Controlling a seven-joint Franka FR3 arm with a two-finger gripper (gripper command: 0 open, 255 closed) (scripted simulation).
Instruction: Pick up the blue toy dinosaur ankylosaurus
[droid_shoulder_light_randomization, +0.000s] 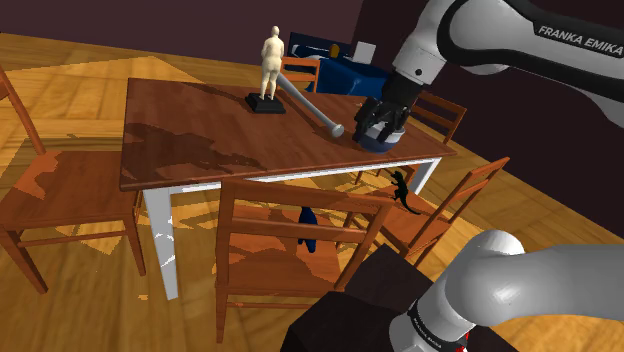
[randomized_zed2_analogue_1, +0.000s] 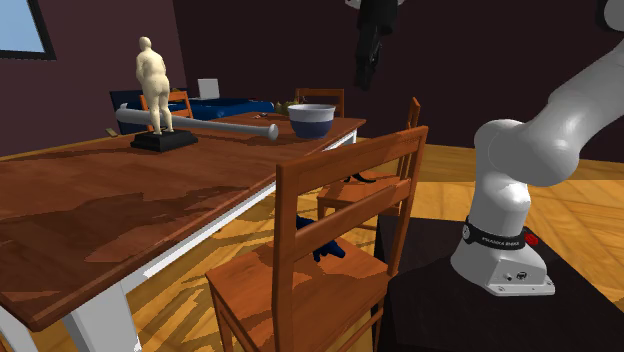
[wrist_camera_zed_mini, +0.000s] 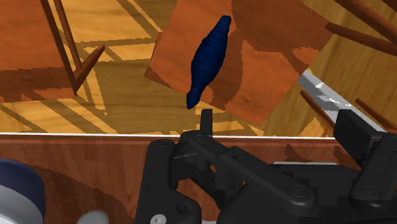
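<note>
Wrist view: blue dinosaur on chair seat beyond table edge. Gripper above table, fingers apart, empty. Approach stage; next, clear edge, descend to seat.

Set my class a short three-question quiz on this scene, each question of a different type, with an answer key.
1. Multiple choice: the blue dinosaur lies on A the tabletop, B a chair seat, C the floor.
2. True or false: the gripper is holding the dinosaur.
3. Fill in: in the shoulder view, the gripper hangs just above the ____.
Key: 1 B; 2 false, its fingers are open and empty; 3 bowl.
</note>
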